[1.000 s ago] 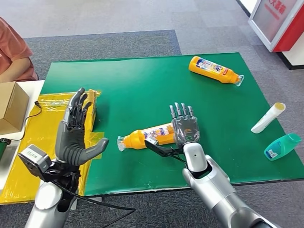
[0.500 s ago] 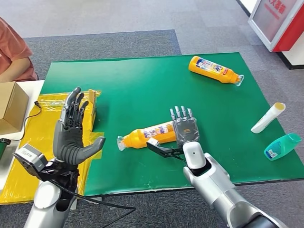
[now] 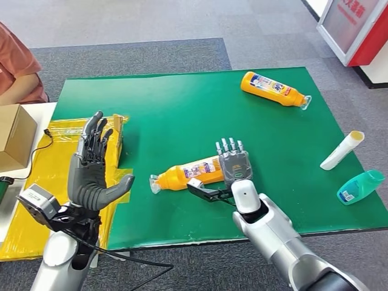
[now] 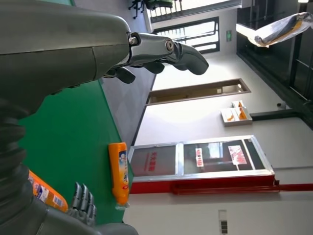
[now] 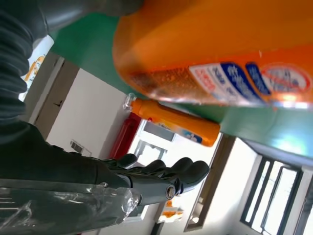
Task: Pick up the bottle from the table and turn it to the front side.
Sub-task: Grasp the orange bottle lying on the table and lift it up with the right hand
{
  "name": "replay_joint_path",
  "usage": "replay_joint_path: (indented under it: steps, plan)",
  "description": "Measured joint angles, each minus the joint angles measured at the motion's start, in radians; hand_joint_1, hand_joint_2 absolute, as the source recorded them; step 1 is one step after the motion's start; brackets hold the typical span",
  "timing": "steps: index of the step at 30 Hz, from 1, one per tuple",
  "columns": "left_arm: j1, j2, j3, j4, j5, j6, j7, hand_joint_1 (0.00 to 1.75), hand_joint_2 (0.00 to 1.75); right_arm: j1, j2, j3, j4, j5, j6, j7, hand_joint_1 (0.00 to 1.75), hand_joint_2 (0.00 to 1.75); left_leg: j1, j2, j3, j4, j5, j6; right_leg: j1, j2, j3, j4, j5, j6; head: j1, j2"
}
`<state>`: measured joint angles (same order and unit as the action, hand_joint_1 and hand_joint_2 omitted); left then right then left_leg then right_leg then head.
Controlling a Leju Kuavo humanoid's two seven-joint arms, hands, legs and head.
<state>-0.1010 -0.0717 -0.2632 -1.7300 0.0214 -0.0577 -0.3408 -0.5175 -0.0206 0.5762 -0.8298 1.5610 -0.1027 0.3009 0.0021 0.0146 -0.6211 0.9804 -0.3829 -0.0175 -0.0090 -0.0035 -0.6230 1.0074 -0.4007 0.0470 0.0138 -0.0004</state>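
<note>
The right hand (image 3: 234, 165) reaches over the near bottle (image 3: 190, 172), fingers spread and holding nothing; next it must close.

A: What do the robot's arms look like?
B: Shiny silver and round. The left hand (image 3: 91, 173) is dark grey with a thick thumb and black fingers.
A: And the other?
B: The right hand (image 3: 234, 165) has a grey back and silver fingertips (image 3: 224, 144). A black cable (image 3: 137, 262) hangs under the left arm.
</note>
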Motion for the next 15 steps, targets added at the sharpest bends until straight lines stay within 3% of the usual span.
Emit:
replay_joint_path:
  steps: [7, 15]
  plan:
    - [-0.001, -0.003, 0.000, 0.001, 0.000, -0.008, -0.004, 0.00, 1.75, -0.064, 0.006, 0.009, 0.072, -0.057, 0.136, -0.068, 0.00, 1.75, 0.000, 0.000, 0.000, 0.000, 0.000, 0.000, 0.000, 0.000, 0.000, 0.000, 0.000, 0.000, 0.000, 0.000]
    - [-0.033, -0.018, -0.015, 0.012, 0.003, -0.025, 0.002, 0.00, 1.75, -0.200, 0.056, 0.047, 0.191, -0.072, 0.228, -0.047, 0.00, 1.75, 0.000, 0.000, 0.000, 0.000, 0.001, -0.001, 0.000, 0.000, -0.001, 0.000, 0.001, -0.001, 0.000, 0.000]
